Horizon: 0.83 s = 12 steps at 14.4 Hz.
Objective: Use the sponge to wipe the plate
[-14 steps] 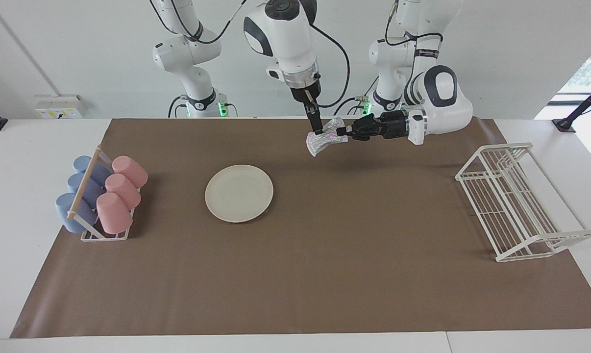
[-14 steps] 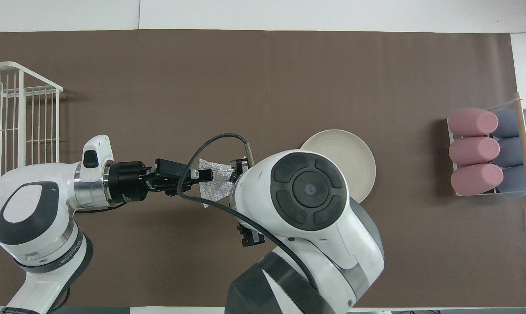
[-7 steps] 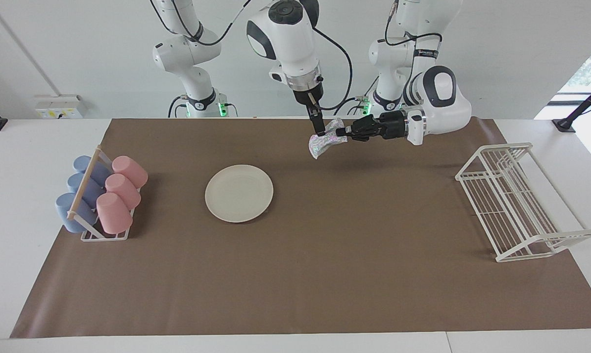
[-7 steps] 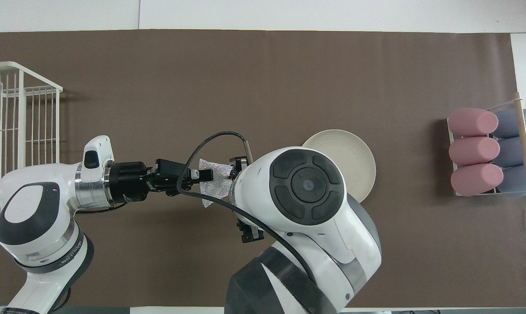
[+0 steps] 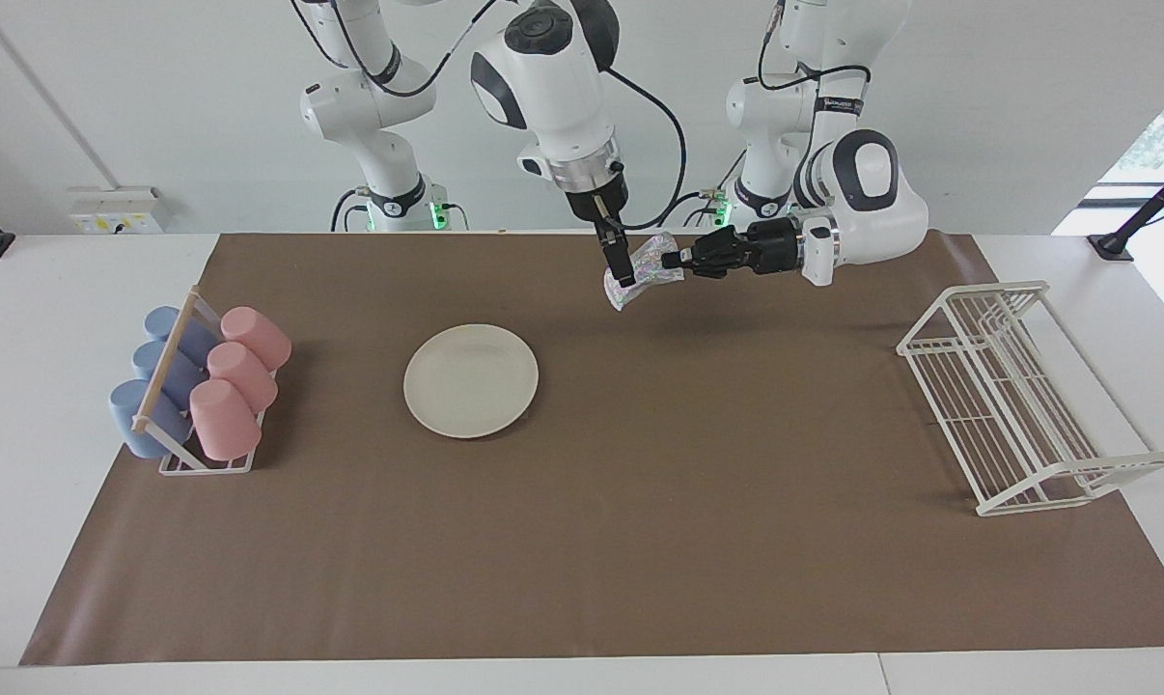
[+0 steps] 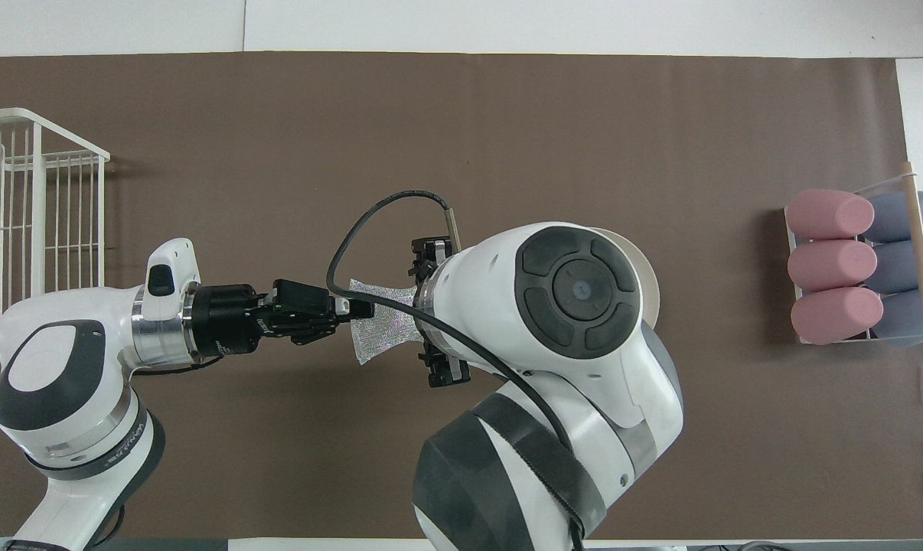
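Two claws meet in mid-air over the bare brown mat, at the robots' end of the table. The left gripper (image 5: 677, 259), lying level and pointing toward the right arm's end, has its black fingers pinched on one edge of the sponge (image 5: 640, 267). The right gripper (image 5: 624, 278) comes straight down from above with its slim dark fingers wide open by the same pad, at the edge away from the left claw. Between them the sponge hangs: a small soft thing, silvery, with a wrinkled mesh skin that glitters in rainbow flecks, wider at its ends than at its pinched middle. From overhead it shows as a pale sparkling patch (image 6: 381, 323) between the left claw (image 6: 360, 308) and the bulky white wrist of the right arm.

Out from the claws toward the right arm's end, and farther from the robots, the plate (image 5: 471, 379) lies flat on the mat, well apart from the sponge: round, shallow, matte cream-white. From overhead only a sliver of its rim (image 6: 648, 277) shows beside the right arm's elbow.

Farther out that way stands a small white wire rack (image 5: 204, 461) holding smooth tumblers on their sides, pink cups (image 5: 237, 375) and blue cups (image 5: 160, 377). Toward the left arm's end sits a white wire dish rack (image 5: 1018, 398), all thin rods.
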Motion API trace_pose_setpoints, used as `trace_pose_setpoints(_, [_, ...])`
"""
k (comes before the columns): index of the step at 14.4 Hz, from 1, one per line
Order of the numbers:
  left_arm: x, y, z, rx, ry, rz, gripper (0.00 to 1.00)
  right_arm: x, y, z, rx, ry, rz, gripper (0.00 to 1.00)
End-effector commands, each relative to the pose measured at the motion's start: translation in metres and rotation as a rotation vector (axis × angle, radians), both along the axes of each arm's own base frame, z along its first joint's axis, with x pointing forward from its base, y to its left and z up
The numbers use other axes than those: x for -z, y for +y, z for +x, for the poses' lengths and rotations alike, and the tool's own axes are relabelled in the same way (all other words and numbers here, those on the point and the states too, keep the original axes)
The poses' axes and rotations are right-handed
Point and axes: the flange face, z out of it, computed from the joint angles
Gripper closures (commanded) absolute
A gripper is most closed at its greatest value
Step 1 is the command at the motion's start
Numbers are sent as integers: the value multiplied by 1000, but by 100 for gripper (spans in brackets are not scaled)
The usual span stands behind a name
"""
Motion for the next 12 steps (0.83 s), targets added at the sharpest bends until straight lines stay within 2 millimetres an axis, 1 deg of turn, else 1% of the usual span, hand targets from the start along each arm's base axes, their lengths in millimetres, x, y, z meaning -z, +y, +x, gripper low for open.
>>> trace_pose_setpoints(1, [-1,1,-11,-22,-12,-8,100,3,2,1,-8,-25,6,0])
trace_pose_setpoints(2, [-1,1,-11,-21,-11,-9,100,4,4,0,-12,-24,6,0])
trace_pose_setpoints(4, [0,1,-12,-20,-9,-9,100,13,6,-1,-11,-19,5,0])
trace_pose_setpoints(11, [0,1,-12,-17,-9,-11,100,14,8,-5,-8,-5,9,0])
trace_pose_setpoints(12, [0,1,-12,-16,-9,-12,100,17,7,-6,-7,-3,7,9])
